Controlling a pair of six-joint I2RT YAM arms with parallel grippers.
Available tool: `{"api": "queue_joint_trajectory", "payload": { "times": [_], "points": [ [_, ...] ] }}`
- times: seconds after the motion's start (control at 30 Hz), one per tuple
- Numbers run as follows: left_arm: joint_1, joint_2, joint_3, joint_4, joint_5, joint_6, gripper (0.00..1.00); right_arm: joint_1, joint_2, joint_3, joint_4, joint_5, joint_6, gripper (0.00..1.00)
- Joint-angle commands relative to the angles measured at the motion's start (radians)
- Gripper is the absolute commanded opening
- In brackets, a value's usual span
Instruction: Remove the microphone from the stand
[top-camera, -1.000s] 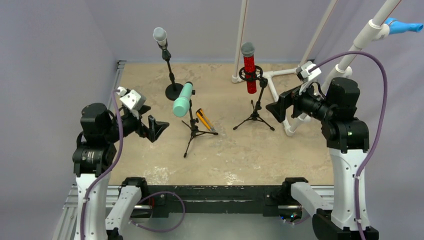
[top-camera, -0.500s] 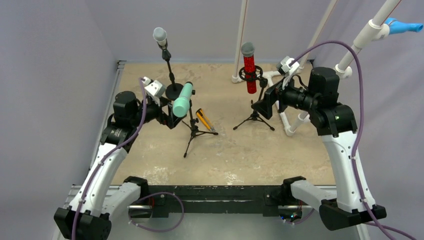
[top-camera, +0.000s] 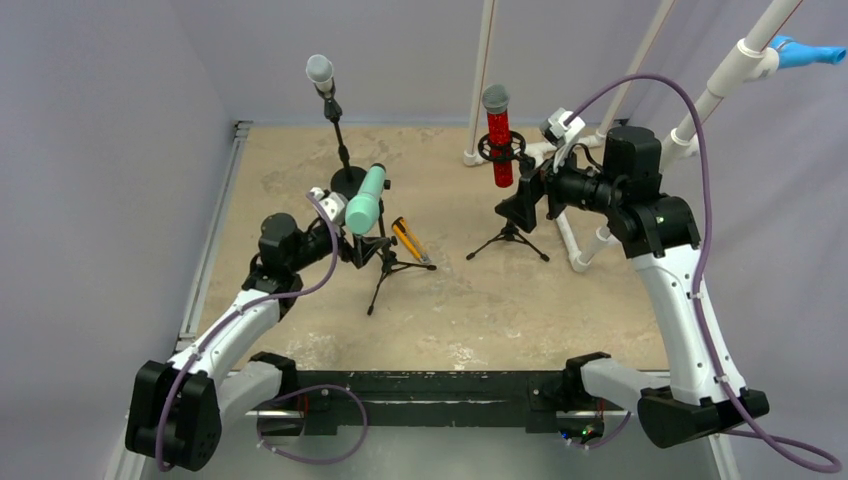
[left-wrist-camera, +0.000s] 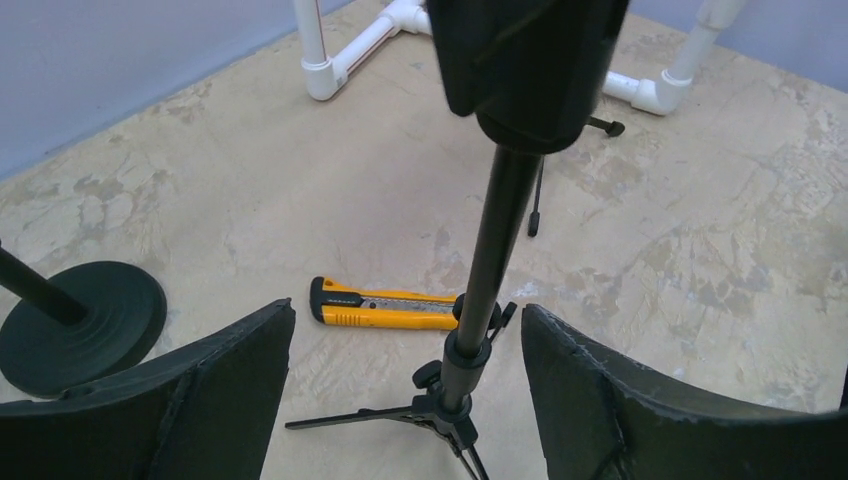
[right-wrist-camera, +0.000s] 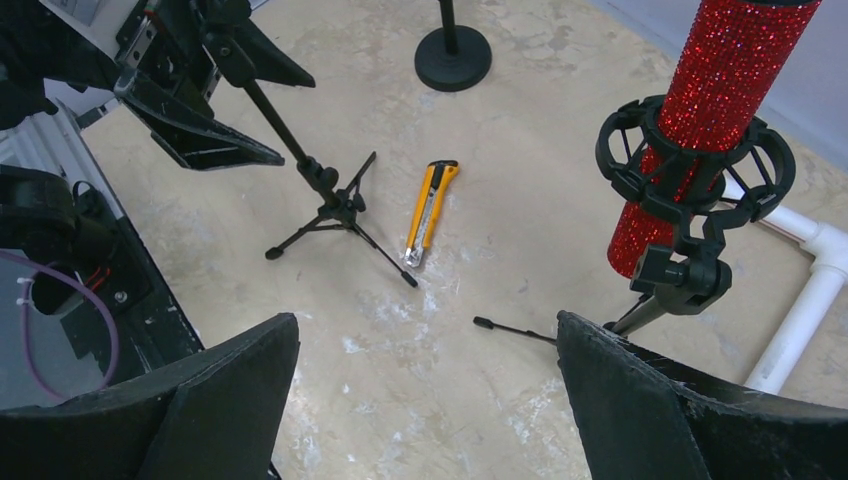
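Up close, spread left jaws frame the stand, its top cropped; right jaws gape empty too.

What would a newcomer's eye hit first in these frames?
The red glitter microphone, upright in a black shock mount on its tripod at right centre, with the right end effector open beside it. Next, the mint microphone tilted on the middle tripod, the left end effector open facing its pole. A yellow utility knife lies on the table by that tripod's feet.
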Motion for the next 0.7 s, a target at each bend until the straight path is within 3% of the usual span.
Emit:
{"api": "queue_joint_trajectory", "payload": {
  "times": [0.0,0.2,0.37,0.67],
  "points": [
    [-0.023,0.009,-0.023,0.267,0.062,-0.014,0.79,0.008,-0.002,0.020,0.014,-0.003,-0.013,0.98],
    [-0.035,-0.043,-0.036,0.256,0.039,-0.014,0.80,0.022,-0.003,0.001,0.018,-0.006,-0.021,0.98],
    [-0.032,-0.048,0.032,0.092,0.017,0.003,0.84,0.042,0.002,0.013,0.005,-0.013,-0.047,0.98],
    [-0.038,0.054,0.043,0.209,0.043,0.055,0.81,0.059,0.034,0.005,0.017,-0.027,-0.055,0.98]
  ]
}}
